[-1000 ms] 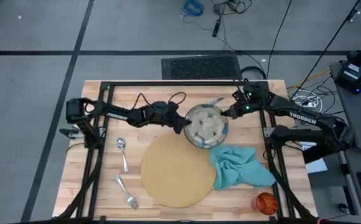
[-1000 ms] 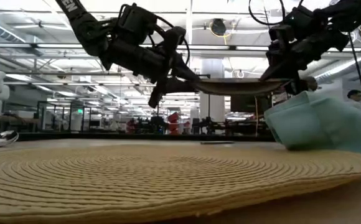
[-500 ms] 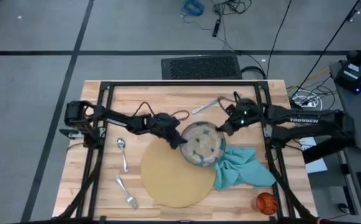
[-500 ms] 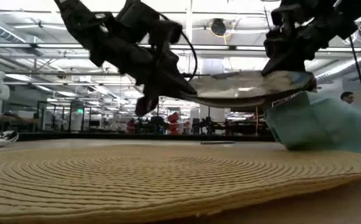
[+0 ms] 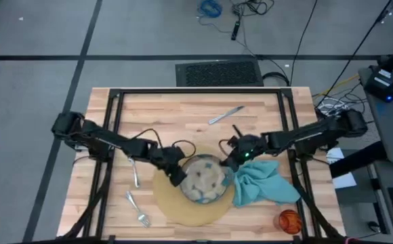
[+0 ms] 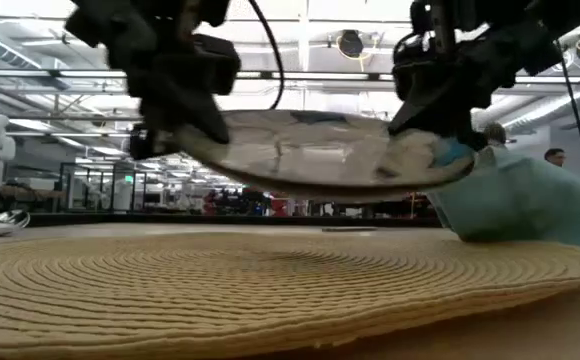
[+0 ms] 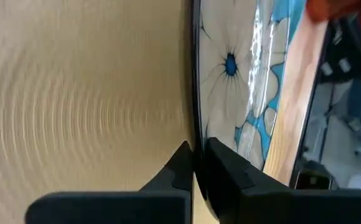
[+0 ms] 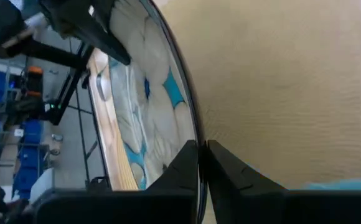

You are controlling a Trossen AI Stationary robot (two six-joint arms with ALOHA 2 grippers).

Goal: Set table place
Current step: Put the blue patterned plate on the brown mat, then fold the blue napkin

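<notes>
A round dish [image 5: 203,180] with a white and blue flower pattern hangs above the round tan placemat [image 5: 183,207]. The low view shows the dish [image 6: 320,150] clear of the placemat [image 6: 270,280]. My left gripper [image 5: 177,175] is shut on the dish's left rim. My right gripper [image 5: 229,161] is shut on its right rim. A teal napkin [image 5: 264,183] lies crumpled, partly on the placemat's right edge. A spoon [image 5: 133,166] and a fork [image 5: 137,209] lie left of the placemat, a knife [image 5: 225,115] far behind it, and an orange cup [image 5: 289,221] at the near right. My left gripper pinches the dish's left rim [image 7: 195,134] between its two fingers [image 7: 230,171], one on the inner face and one on the underside. It comes in about level from the table's left. The dish is lifted clear of the placemat. My right gripper pinches the opposite rim [image 8: 196,134] between its two fingers [image 8: 230,168], one on each face of the rim. It reaches in from the table's right, about level. The dish hangs between the two grippers, nearly flat, its hollow side up.
Black frame bars [image 5: 108,169] run along the table's left and right sides [image 5: 295,169]. Bare wood lies between the knife and the placemat.
Both grippers have carried the dish from the table's far middle toward the near edge, until it hangs over the placemat. The dish has stayed lifted and roughly level. Both grippers have kept their hold on its rim.
</notes>
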